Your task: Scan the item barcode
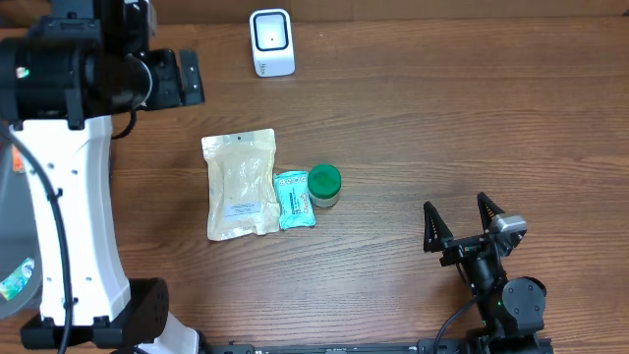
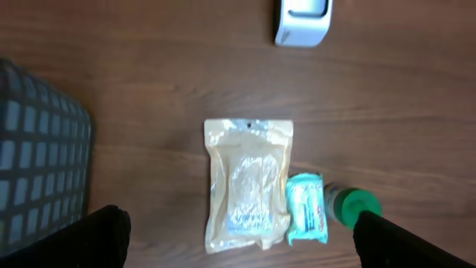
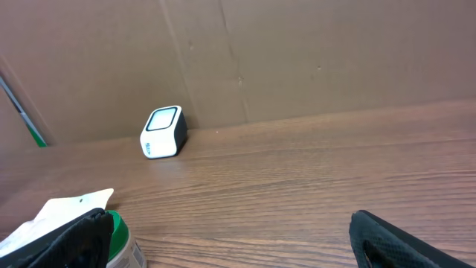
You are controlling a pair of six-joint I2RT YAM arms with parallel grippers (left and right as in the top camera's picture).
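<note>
On the surface (image 1: pixel 442 118), both pairs of jaws open and empty, we judged it best to grip the pouch (image 1: pixel 241 185) by its edge, label (image 1: pixel 239 208) toward the scanner (image 1: pixel 271 41).

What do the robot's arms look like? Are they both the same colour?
Not quite! The left arm has a long white shell with chunky round black joints, a thin black cable running along it and a tiny green light. The right arm is all black, with a small silver block near its wrist. Its fingers are two black pointed blades.
</note>
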